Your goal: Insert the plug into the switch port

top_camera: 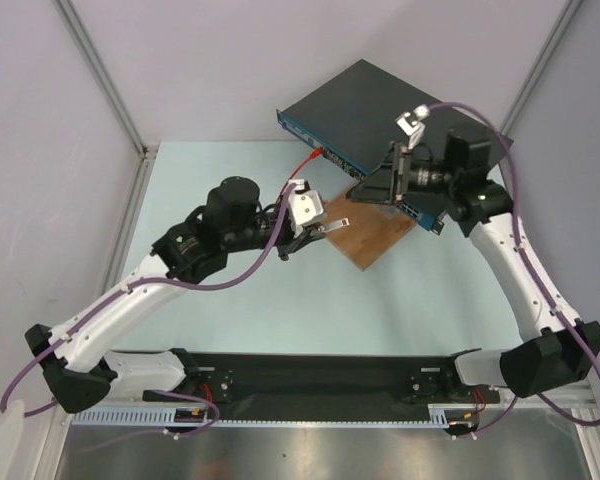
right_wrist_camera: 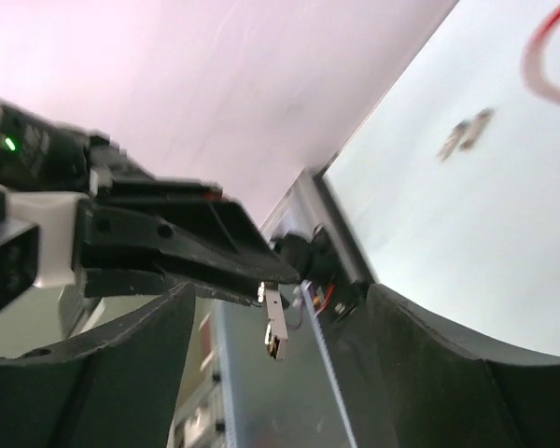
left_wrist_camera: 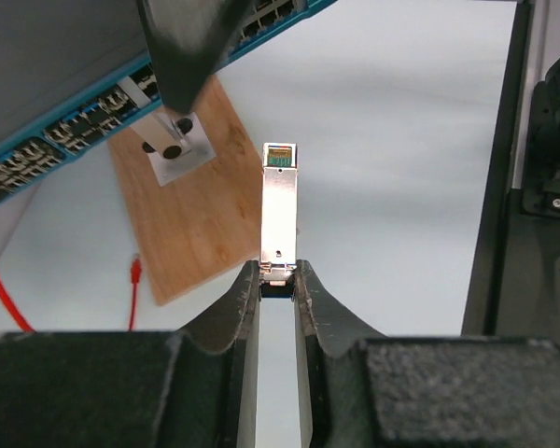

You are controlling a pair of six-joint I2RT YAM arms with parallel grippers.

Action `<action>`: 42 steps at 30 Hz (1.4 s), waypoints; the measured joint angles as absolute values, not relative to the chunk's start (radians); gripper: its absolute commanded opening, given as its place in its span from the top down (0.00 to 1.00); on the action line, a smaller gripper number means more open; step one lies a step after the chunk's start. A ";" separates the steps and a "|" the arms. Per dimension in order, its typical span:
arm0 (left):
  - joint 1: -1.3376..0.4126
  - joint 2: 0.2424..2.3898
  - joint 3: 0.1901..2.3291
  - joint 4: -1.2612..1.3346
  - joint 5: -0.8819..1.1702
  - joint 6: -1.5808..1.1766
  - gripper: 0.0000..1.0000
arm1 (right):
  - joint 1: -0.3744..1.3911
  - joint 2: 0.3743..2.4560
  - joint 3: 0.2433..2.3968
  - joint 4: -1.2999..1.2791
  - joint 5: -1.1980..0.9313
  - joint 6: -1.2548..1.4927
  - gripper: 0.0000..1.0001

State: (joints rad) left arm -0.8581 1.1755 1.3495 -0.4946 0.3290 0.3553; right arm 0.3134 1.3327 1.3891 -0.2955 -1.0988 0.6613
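Note:
My left gripper is shut on the base of the plug, a slim silver module with a green tip pointing away from me. It hangs above the table, short of the switch, a dark grey box whose blue port strip crosses the upper left of the left wrist view. In the top view the left gripper holds the plug over the wooden board's left edge. My right gripper is open and empty by the switch front. The plug also shows in the right wrist view between my spread fingers.
A brown wooden board lies under the switch's front edge, with a small silver piece on it. A red cable runs from the port strip, and its loose end lies on the table. The enclosure walls stand behind.

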 measured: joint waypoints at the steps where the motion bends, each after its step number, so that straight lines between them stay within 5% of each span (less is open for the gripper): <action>1: -0.858 1.184 1.350 -0.494 0.329 0.336 1.00 | 0.276 1.324 1.398 -0.305 -1.090 0.660 0.17; 12: -0.859 1.349 1.444 -0.476 0.281 0.099 1.00 | -0.230 1.036 1.475 -0.440 -1.047 0.601 0.02; 22: -0.862 1.448 1.537 -0.481 0.124 0.006 1.00 | -0.641 0.944 1.339 -0.671 -1.119 0.519 0.00; 29: -0.862 1.495 1.583 -0.529 0.078 0.008 0.99 | -0.683 1.081 1.215 -0.719 -1.122 0.434 0.00; 42: -0.843 1.622 1.712 -0.632 0.088 0.011 1.00 | -0.501 1.108 1.043 -0.339 -1.136 0.596 0.01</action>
State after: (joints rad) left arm -0.8433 1.6218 1.7123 -0.6315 0.0883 0.0109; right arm -0.5007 1.1084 1.0431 -0.3389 -1.1358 0.5961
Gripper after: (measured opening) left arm 0.198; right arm 0.995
